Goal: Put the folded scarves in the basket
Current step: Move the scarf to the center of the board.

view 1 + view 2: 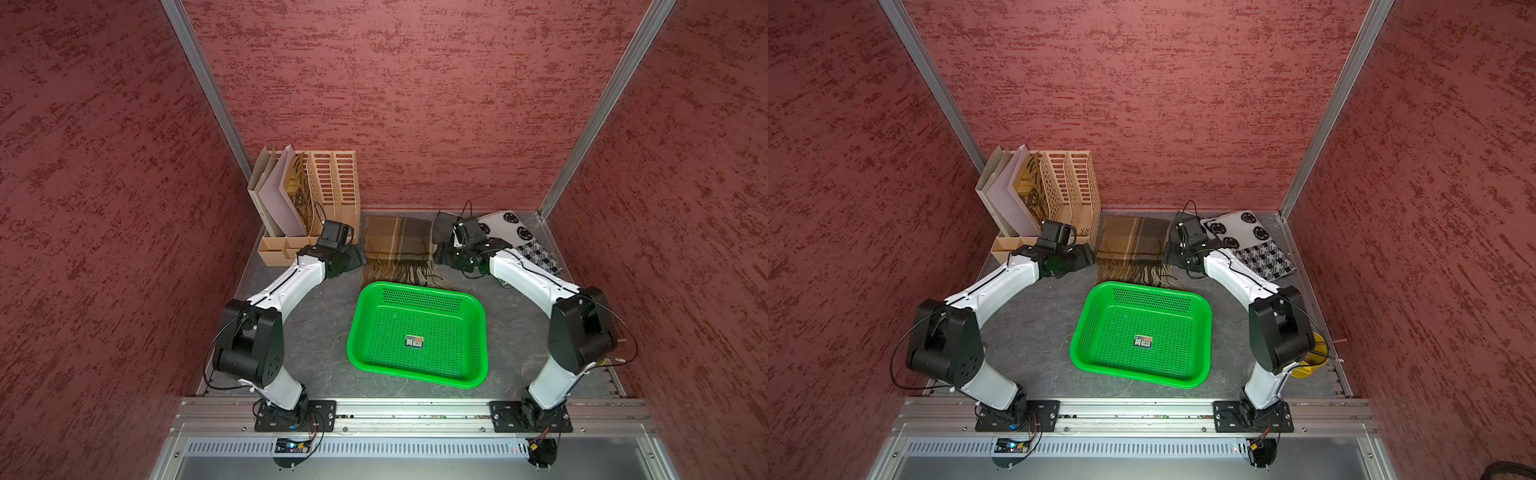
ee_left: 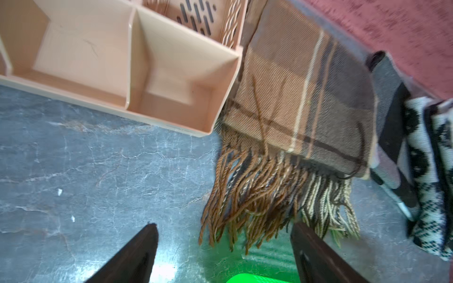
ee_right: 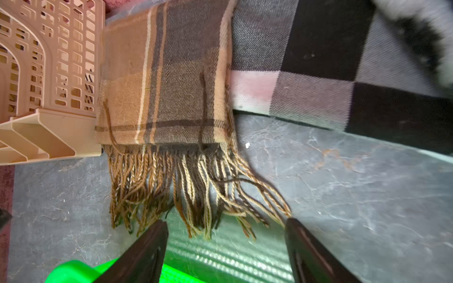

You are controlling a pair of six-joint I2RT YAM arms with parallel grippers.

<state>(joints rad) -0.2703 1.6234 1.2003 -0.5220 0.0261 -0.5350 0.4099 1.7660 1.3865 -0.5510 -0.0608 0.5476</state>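
The folded scarf (image 1: 397, 239) (image 1: 1131, 241), brown plaid with a fringe, lies flat at the back middle of the table. Its fringe reaches toward the far rim of the green basket (image 1: 386, 324) (image 1: 1121, 332). The basket sits in the middle with only a small sticker inside. My left gripper (image 1: 359, 257) (image 2: 223, 225) hovers at the scarf's left edge, open. My right gripper (image 1: 440, 253) (image 3: 226, 220) hovers at its right edge, also open. In both wrist views the fringe ends (image 2: 257, 203) (image 3: 196, 196) hang just ahead of the jaws, ungripped.
A tan slotted file organizer (image 1: 328, 187) (image 2: 147, 73) with folders stands directly left of the scarf. A grey-black checked cloth (image 3: 318, 73) and a white-black patterned cloth (image 1: 519, 237) lie directly to its right. Red walls close in the back and sides.
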